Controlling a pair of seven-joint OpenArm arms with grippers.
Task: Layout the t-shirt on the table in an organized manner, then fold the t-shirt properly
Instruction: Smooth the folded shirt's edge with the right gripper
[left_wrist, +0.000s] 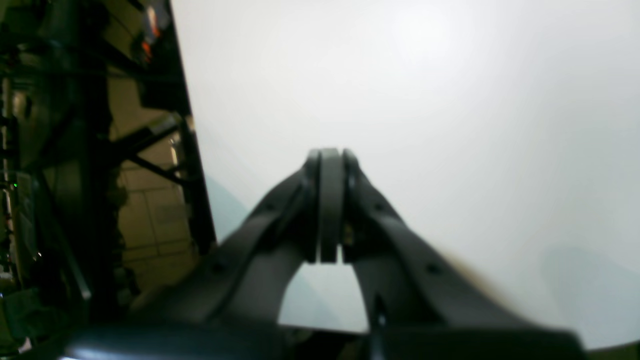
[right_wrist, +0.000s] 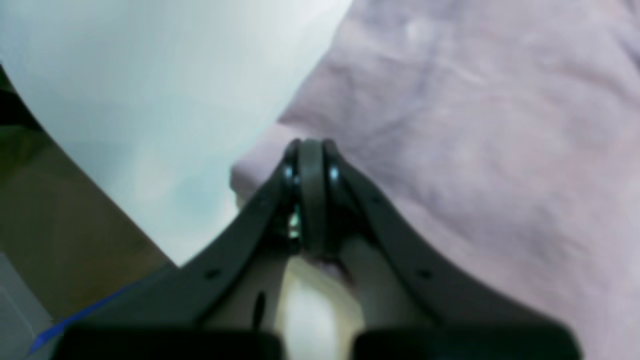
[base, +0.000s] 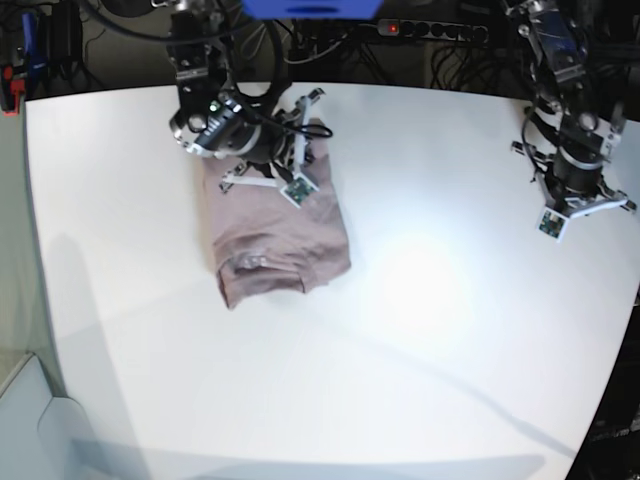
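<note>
The mauve t-shirt lies folded into a compact rectangle on the white table, left of centre and toward the far side. My right gripper is shut and hovers over the shirt's edge near a corner, where the cloth meets bare tabletop. I cannot make out any cloth pinched between its fingers. In the base view this arm leans over the shirt's far end. My left gripper is shut with nothing in it, above bare table far to the right, well apart from the shirt.
A power strip and cables run behind the table's far edge. A dark frame and the table's edge stand close beside the left gripper. Brown floor shows past the rounded table edge in the right wrist view.
</note>
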